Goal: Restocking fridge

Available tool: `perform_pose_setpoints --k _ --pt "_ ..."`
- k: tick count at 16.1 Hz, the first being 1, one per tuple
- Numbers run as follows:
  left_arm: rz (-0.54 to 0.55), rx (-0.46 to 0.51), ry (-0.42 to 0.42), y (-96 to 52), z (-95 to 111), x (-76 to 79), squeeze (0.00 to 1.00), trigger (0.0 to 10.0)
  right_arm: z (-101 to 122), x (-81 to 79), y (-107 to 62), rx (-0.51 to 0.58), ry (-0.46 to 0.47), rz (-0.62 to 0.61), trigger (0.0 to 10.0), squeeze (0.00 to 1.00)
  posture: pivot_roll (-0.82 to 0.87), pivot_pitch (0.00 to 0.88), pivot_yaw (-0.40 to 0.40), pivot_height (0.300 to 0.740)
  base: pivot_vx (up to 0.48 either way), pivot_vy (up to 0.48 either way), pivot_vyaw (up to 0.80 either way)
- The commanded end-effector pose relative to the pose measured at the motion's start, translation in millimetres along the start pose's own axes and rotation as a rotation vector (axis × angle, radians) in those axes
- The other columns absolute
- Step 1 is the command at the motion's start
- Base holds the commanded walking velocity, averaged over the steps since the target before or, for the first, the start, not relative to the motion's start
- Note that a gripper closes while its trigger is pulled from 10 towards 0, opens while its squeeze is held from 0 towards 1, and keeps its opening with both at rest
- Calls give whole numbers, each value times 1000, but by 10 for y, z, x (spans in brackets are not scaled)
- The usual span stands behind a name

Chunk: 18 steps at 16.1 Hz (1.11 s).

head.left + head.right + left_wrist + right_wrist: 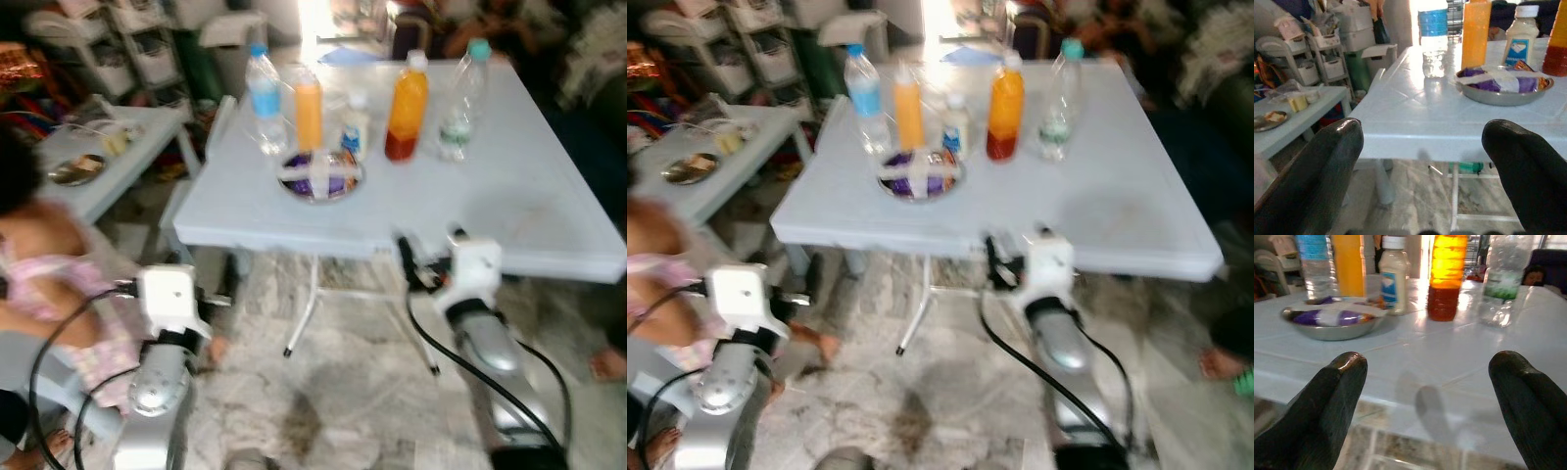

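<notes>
Both grippers, left (pixel 1420 161) and right (pixel 1425 401), hang released and empty just short of the table (pixel 509 206), poised to reach the bottles (pixel 408 106) and dish (pixel 321 176) grouped upright toward its near side.

A pale blue square plastic table (pixel 509 196) has a smooth, slightly glossy top that mirrors the things standing on it. Toward its near edge sits a shallow round metal dish (pixel 1327 328), polished and shiny, holding purple and white glossy wrappers (pixel 1498 81). Behind it stand clear plastic bottles: a blue-labelled water bottle (pixel 265 98), a green-labelled water bottle (pixel 1506 279), and an amber-filled bottle (pixel 1446 274), all glossy. A small white opaque plastic bottle (pixel 1393 274) looks matt. The floor (pixel 343 392) is mottled stone tile.
</notes>
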<state>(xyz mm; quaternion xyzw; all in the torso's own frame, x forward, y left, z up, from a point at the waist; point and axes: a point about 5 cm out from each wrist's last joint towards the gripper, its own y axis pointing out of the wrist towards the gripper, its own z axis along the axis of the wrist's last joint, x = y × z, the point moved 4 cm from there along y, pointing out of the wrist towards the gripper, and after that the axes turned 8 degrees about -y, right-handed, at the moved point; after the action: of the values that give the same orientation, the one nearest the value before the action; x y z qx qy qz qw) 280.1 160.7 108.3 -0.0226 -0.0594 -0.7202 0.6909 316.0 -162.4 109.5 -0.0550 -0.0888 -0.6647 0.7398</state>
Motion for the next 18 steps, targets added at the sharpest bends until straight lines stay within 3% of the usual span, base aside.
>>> perform_pose_setpoints --k 1,6,7,14,18 --pt "32 6 13 9 46 -118 0 10000 41 -115 55 17 0 40 10000 0 -21 80 64 740 304 0 0" --pt "55 26 11 82 83 -142 0 10000 261 -178 235 89 -4 104 10000 0 -19 79 21 740 298 0 0" --pt "52 39 4 103 116 -75 0 10000 339 -221 260 127 -17 146 10000 0 -17 85 9 740 0 0 0" --pt "47 34 -1 94 80 -56 0 10000 371 -255 262 143 -27 179 10000 0 -24 84 4 740 0 0 566" --pt "42 34 -7 108 71 -44 0 10000 364 -240 265 139 -27 171 10000 0 -25 85 4 740 308 206 273"
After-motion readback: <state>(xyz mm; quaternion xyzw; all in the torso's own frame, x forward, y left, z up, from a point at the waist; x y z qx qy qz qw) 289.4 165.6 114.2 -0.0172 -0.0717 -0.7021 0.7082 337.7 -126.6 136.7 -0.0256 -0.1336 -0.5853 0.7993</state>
